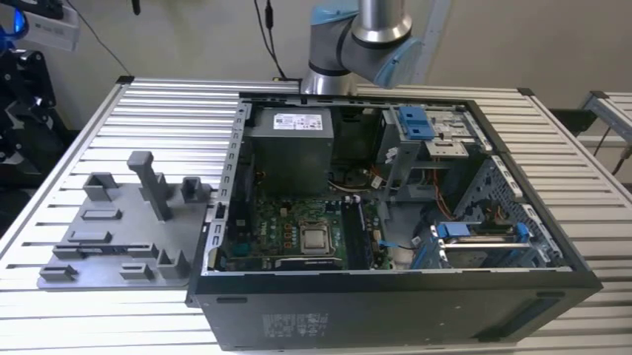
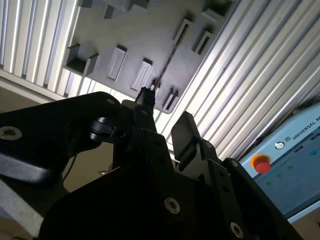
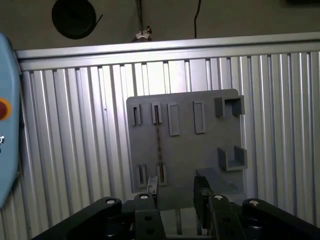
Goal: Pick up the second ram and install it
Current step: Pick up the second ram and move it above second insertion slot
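The second ram (image 3: 159, 142) stands on edge in the grey tray (image 3: 190, 150), a thin dark strip running between two pairs of slots. It is also a thin line (image 2: 170, 60) in the second wrist view and a dark strip (image 1: 102, 249) on the tray (image 1: 118, 222) in the exterior view. My gripper (image 3: 176, 192) hangs well above the tray, open, with nothing between its fingers (image 3: 201, 187). The ram lies roughly in line with one finger. In the second wrist view the gripper (image 2: 165, 114) sits over the tray's edge.
The open computer case (image 1: 395, 222) lies at the exterior view's right of the tray, motherboard (image 1: 296, 237) facing up. Both rest on a ribbed aluminium table (image 1: 148, 111). The arm's joints (image 1: 360, 37) stand behind the case. A pendant with a red button (image 2: 260, 164) lies at the table's edge.
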`<action>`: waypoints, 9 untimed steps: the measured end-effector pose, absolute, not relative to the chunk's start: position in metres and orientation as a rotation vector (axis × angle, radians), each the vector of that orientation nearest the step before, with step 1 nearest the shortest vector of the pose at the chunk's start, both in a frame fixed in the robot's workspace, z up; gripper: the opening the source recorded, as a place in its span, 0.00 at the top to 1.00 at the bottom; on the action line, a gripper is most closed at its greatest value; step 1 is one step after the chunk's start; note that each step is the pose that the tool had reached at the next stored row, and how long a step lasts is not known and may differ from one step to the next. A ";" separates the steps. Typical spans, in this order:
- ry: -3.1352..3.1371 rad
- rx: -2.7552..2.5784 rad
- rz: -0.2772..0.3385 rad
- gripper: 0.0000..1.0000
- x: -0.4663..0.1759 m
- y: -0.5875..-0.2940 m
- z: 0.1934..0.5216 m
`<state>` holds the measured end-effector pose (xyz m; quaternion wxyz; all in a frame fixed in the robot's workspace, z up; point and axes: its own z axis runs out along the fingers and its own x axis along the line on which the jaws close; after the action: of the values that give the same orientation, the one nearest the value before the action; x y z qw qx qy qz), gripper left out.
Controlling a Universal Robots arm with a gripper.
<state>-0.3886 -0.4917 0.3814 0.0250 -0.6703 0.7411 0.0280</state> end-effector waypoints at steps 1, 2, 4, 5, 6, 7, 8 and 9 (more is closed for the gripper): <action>2.292 -2.073 0.087 0.58 -0.389 -0.492 0.381; 2.292 -2.073 0.087 0.58 -0.389 -0.492 0.381; 2.292 -2.073 0.086 0.58 -0.389 -0.492 0.379; 2.292 -2.073 0.086 0.58 -0.389 -0.492 0.379; 2.292 -2.073 0.086 0.58 -0.389 -0.492 0.378; 2.292 -2.073 0.086 0.58 -0.389 -0.492 0.378; 2.292 -2.073 0.086 0.58 -0.389 -0.492 0.377; 2.292 -2.073 0.086 0.58 -0.389 -0.492 0.376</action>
<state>-0.3886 -0.4917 0.3764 0.0250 -0.6702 0.7412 0.0279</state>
